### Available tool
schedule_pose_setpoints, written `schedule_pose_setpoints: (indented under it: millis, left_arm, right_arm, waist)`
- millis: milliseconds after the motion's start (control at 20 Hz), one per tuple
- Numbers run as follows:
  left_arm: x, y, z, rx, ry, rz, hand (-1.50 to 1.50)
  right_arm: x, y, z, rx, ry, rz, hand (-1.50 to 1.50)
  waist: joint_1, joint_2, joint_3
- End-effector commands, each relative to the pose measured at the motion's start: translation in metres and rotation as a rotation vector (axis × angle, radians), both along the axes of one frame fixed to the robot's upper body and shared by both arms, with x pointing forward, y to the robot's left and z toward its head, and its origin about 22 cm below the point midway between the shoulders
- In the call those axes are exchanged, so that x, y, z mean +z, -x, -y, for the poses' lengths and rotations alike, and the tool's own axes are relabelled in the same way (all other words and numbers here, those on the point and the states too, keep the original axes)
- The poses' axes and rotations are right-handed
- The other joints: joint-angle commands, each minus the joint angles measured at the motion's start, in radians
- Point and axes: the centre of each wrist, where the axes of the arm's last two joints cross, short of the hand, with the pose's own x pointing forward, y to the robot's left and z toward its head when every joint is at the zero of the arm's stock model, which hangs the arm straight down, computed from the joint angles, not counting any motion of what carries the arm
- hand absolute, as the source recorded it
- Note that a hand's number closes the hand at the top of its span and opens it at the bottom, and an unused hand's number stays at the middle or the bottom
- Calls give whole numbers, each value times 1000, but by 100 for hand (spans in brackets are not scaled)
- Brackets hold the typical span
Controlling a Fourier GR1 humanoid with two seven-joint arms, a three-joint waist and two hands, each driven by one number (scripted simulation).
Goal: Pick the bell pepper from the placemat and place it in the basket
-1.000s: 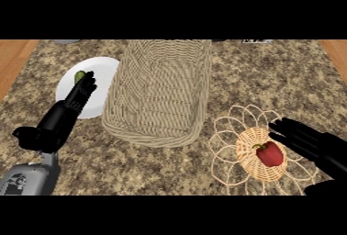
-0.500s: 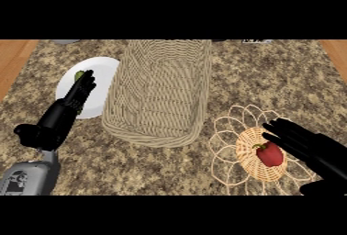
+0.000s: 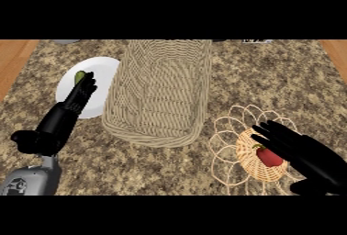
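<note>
**Bell Pepper on Placemat: Right Robot Hand Position Check**

Head view.

The bell pepper (image 3: 267, 156) lies on the woven placemat, at the right of the surface (image 3: 271, 78). It is not in the basket (image 3: 159, 92), which lies well apart at centre and carries nothing visible.

The right robot hand (image 3: 305, 156) is over the placemat's right half. Its fingers are straight and spread wide, not curled round anything. The pepper is just to the left of the palm and under the fingers, towards the view's centre. Its long axis runs roughly from upper left to lower right, with the green stem end uppermost.

The right robot hand is by far the nearer of the two. Judged from this layout, the placing step appears still to come, and any coming move is a grasp of the pepper.

The left robot hand (image 3: 71, 105) is at the far left with fingers extended and held close together, holding nothing. Its fingertips lie over a white plate (image 3: 102, 69), near a small green item (image 3: 81, 76).

Hidden or unclear:
- The right robot hand covers the pepper's right side, so it cannot be told whether they touch.
- The placemat's right rim is behind the palm.
- The right forearm is cut off at the lower edge.
- The green item is too small to identify.
</note>
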Motion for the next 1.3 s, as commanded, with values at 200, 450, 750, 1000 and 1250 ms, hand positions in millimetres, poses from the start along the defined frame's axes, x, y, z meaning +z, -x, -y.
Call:
schedule_pose_setpoints:
  millis: [200, 450, 750, 1000, 1250]
  left_arm:
    - [-2, -2, -1, -3, -22, 6, 0]
    - [0, 0, -10, -2, 5, -8, 0]
    - [0, 3, -12, -8, -10, 14, 0]
    - [-22, -4, -8, -7, 0, -11, 0]
    - [-7, -2, -15, 5, -19, 6, 0]
  right_arm:
    - [-23, -24, -10, -47, 26, -1, -150]
    - [-28, -14, -4, -74, 58, -28, -150]
    - [-39, -38, 0, -47, 82, -51, -150]
    - [-57, -31, 6, 13, 178, -98, 150]
    - [-76, -29, 11, 18, 191, -93, 150]
  waist:
    - [3, 1, 0]
    - [0, 0, 0]
    - [2, 0, 0]
    - [0, 2, 0]
    - [2, 2, 0]
